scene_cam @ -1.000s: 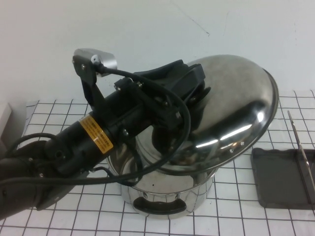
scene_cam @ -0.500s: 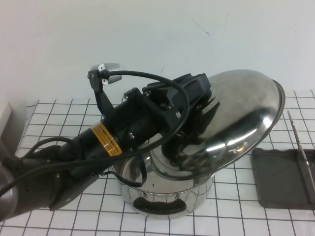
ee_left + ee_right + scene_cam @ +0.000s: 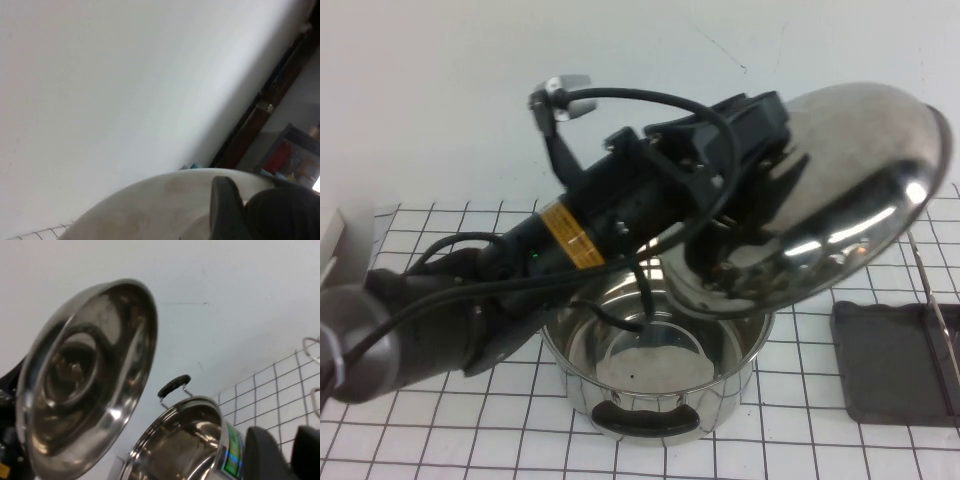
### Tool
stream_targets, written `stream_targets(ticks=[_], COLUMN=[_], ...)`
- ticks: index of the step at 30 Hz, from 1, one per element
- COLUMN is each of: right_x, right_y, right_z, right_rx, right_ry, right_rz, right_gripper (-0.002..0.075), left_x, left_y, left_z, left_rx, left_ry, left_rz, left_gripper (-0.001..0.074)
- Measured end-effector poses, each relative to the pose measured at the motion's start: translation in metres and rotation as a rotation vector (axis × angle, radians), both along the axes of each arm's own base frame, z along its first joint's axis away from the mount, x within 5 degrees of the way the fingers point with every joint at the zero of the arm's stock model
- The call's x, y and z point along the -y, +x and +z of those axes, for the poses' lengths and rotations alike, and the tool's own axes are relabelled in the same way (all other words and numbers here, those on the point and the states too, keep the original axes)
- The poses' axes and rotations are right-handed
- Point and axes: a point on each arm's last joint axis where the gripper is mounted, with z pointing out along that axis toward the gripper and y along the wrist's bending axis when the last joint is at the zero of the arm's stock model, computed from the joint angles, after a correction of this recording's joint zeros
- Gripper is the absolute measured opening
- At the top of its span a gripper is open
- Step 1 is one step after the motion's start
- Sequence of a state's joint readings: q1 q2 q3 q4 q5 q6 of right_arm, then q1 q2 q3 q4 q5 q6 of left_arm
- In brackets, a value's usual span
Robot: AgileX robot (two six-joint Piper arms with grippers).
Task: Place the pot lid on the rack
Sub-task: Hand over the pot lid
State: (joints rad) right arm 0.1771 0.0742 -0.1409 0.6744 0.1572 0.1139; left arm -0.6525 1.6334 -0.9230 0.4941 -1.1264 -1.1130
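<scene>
I think I work in a lab test corner, not a real kitchen. My table [image 3: 800, 440] has a white cover with a black grid, and a plain white wall [image 3: 440, 90] stands at 12 o'clock. Only a steel pot [image 3: 655, 385] suggests cooking.

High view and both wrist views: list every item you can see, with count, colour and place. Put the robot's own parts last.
pot lid: one, shiny steel, held tilted in the air above the pot, toward the rack's side.
pot: one, shiny steel with black handles, uncovered, on the table near the front.
rack: one, dark grey tray with thin upright wire bars, right of the pot.
table: one, white with a dark grid.
white object: one, at the table's left edge, mostly cut off.
left gripper: one, black, raised, gripping the pot lid from its domed side.
right gripper: one, black, raised above the table, holding nothing.
</scene>
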Motion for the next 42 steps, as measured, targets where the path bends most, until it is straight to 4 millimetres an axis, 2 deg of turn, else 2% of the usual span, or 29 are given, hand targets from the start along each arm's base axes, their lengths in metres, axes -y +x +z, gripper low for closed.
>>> stream_targets(ticks=[7, 10, 14, 21, 31, 42], right_x=[-0.009, -0.012, -0.017, -0.033, -0.047, -0.067], right_y=[0.017, 0.028, 0.044, 0.071, 0.086, 0.11], right_z=[0.038, 0.053, 0.068, 0.074, 0.098, 0.094], right_rx=[-0.038, -0.049, -0.092, -0.23, -0.099, -0.136], right_ry=[0.013, 0.001, -0.001, 0.005, 0.102, 0.108], right_rz=[0.076, 0.079, 0.089, 0.172, 0.292, 0.44], right_gripper=[0.0417, 0.0485, 0.0503, 0.0506, 0.0506, 0.0506], left_x=[0.021, 0.023, 0.025, 0.031, 0.03, 0.042], left_y=[0.002, 0.004, 0.006, 0.003, 0.004, -0.006], left_z=[-0.013, -0.02, -0.027, -0.026, -0.026, -0.032], left_rx=[0.021, -0.015, -0.048, -0.063, -0.067, -0.053], left_ry=[0.053, 0.058, 0.062, 0.043, 0.036, 0.088], left_rz=[-0.073, -0.084, -0.09, -0.093, -0.085, -0.114], left_gripper=[0.0321, 0.0321, 0.0321, 0.0321, 0.0321, 0.0321])
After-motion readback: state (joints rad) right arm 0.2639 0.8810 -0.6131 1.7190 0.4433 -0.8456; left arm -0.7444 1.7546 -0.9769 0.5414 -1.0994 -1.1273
